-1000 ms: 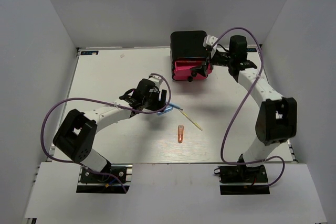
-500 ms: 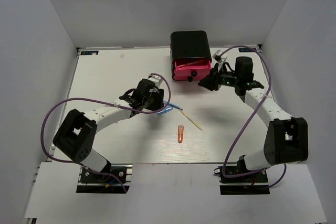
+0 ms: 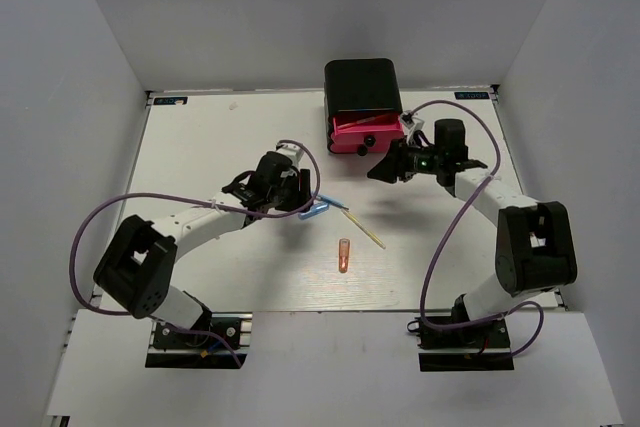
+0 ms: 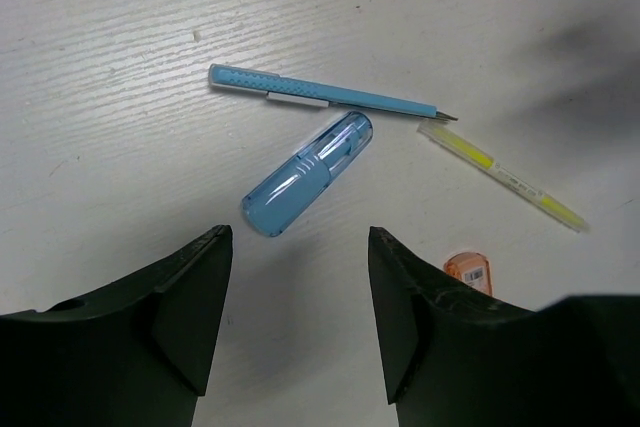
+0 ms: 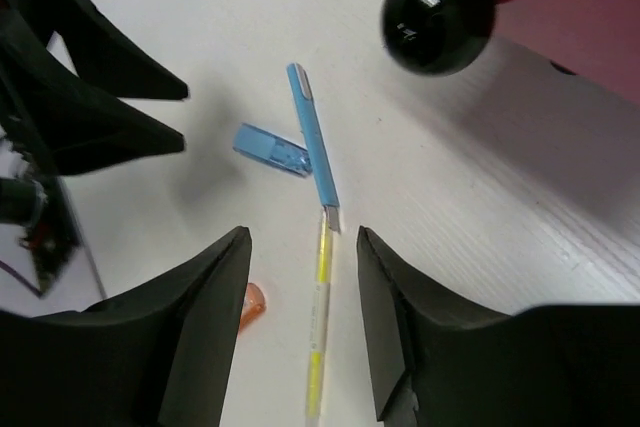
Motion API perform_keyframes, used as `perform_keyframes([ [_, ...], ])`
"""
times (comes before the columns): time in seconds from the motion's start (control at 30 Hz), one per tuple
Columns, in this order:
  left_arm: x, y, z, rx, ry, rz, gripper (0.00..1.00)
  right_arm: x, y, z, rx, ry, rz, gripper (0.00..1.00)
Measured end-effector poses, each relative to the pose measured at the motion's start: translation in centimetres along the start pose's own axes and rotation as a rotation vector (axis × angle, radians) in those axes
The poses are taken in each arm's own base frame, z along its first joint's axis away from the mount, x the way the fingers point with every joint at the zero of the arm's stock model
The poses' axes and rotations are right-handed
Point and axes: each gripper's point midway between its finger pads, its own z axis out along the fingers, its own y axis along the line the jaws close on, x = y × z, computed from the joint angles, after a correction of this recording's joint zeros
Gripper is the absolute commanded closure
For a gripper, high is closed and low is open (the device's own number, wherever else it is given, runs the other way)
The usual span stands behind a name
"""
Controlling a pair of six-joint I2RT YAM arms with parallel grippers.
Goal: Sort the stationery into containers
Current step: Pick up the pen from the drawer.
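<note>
The left tool (image 4: pixel 298 237) hovers parted and empty over the blue marker (image 4: pixel 307 174) lying on the worktop (image 3: pixel 200 147) by the blue pen (image 4: pixel 320 97), yellow pen (image 4: pixel 500 175) and orange marker (image 4: pixel 468 272), while the right tool (image 5: pixel 303 237), likewise parted and empty, hangs near the pink drawer (image 3: pixel 362 133).

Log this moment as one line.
left gripper: open, empty, at blue marker | right gripper: open, empty, by drawer knob | loose on table: blue pen, yellow pen, orange marker

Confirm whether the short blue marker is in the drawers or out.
Out: the short blue marker lies flat on the table, ahead of the open left gripper, apart from the drawers.
</note>
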Motion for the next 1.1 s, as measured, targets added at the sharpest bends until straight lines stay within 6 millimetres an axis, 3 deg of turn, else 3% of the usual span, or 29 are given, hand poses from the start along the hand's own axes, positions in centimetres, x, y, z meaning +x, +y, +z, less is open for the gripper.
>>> perform_keyframes([
  [0.17, 0.6, 0.1, -0.6, -0.001, -0.006, -0.038, 0.30, 2.7, 0.1, 0.4, 0.012, 0.096, -0.233, 0.50],
  [0.37, 0.6, 0.2, -0.7, -0.007, -0.008, -0.059, 0.28, 11.3, 0.4, -0.5, -0.006, 0.314, -0.395, 0.46],
  [0.43, 0.7, 0.3, -0.7, -0.011, -0.008, -0.066, 0.26, 13.1, 0.4, -0.6, -0.002, 0.371, -0.414, 0.42],
  [0.77, 0.6, 0.6, -0.9, -0.032, -0.013, -0.094, 0.23, 15.7, -0.9, 0.5, 0.084, 0.499, -0.500, 0.41],
  [0.87, 0.3, 0.7, -1.3, -0.042, -0.026, -0.109, 0.23, 15.5, -1.2, 1.3, 0.111, 0.498, -0.532, 0.41],
  [1.0, 0.3, 0.9, -1.7, -0.060, -0.030, -0.130, 0.23, 15.2, -1.3, 2.0, 0.148, 0.494, -0.578, 0.50],
  [1.1, 0.4, 1.2, -1.9, -0.076, -0.031, -0.141, 0.23, 15.0, -1.6, 2.3, 0.185, 0.493, -0.618, 0.66],
])
